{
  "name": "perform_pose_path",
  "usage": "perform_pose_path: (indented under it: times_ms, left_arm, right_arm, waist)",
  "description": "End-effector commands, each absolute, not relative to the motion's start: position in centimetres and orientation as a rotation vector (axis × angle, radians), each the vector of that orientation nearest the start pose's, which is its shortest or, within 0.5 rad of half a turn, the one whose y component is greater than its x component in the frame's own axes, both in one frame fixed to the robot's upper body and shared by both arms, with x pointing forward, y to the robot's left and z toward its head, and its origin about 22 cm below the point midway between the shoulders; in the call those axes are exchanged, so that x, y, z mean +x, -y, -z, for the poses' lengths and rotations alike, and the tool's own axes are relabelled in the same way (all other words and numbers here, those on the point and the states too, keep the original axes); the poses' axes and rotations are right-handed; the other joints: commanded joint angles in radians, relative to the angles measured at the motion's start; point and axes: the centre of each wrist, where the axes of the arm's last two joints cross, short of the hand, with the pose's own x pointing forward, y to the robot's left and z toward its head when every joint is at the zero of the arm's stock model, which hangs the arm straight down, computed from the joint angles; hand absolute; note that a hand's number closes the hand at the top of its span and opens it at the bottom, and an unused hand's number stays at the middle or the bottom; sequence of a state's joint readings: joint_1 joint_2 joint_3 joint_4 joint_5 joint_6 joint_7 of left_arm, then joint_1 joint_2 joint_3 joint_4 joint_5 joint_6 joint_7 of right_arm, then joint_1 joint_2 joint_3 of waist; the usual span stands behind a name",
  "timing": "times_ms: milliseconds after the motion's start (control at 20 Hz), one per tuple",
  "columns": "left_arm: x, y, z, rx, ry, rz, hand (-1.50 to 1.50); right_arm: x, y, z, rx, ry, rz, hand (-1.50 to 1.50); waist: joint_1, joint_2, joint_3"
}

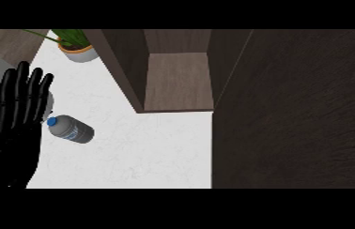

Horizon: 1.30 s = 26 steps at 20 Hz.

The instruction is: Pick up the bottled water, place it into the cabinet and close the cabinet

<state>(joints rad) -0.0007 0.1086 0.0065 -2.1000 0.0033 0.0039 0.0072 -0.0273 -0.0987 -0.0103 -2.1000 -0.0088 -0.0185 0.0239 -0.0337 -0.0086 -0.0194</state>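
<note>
Head view, looking steeply down. Left hand (24, 106) at the left edge, fingers straight and pointing up, released, holding nothing; resting there. Right hand nowhere in view.

Bottled water (72, 129) standing upright on the white counter (152, 148), just beside the left hand, blue cap toward the hand and perhaps touching it, base lower and to the right in the view. Well apart from the cabinet (179, 75), with bare counter between.

Handling, as a judgement: probably light to middling in weight, depending on how full. Smooth plastic wall, likely slippery, and round; apt to tip over when nudged from the side. Thin body probably giving a little under a squeeze; not fragile. Best taken round the middle of the body, at the labelled band, fingers on one flank and thumb on the other, across the long axis. Cap end too narrow for a sure hold.

Cabinet open toward the counter, its wood-grain shelf showing between two dark side walls. Nothing seen on the shelf. Broad dark panel (284, 110) at the right, probably the open door, not yet swung shut.

Small pot (81, 52) at the top left holding a green plant (64, 35), near the cabinet's left wall.
</note>
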Motion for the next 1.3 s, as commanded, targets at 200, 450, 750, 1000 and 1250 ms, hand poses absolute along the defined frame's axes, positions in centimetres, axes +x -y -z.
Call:
perform_pose_path:
  times_ms: [200, 450, 750, 1000, 1250]
  left_arm:
    - [23.9, -31.8, -13.1, -0.275, 2.156, 0.249, -1.5]
    - [23.7, -35.5, -11.4, -0.422, 1.913, 0.203, -1.5]
    - [21.7, -40.0, -13.4, -0.465, 1.861, 0.213, -1.5]
    - [22.4, -41.7, -13.0, -0.35, 1.814, 0.267, -1.5]
    - [21.9, -43.3, -10.7, -0.289, 1.734, 0.247, -1.5]
  right_arm:
    - [19.0, 24.2, -13.3, -0.057, 2.07, -0.058, -1.5]
    - [15.6, 22.4, -12.9, 0.279, 1.947, -0.208, -1.5]
    - [10.9, 22.6, -15.0, 0.293, 1.951, -0.183, -1.5]
    - [9.6, 21.9, -14.6, 0.31, 1.942, -0.212, -1.5]
    - [6.5, 22.6, -15.5, 0.301, 1.944, -0.203, -1.5]
  waist:
    - [0.019, 0.011, 0.016]
    - [0.013, 0.004, 0.018]
    - [0.031, 0.003, 0.019]
    - [0.026, 0.006, 0.019]
    - [0.012, 0.004, 0.019]
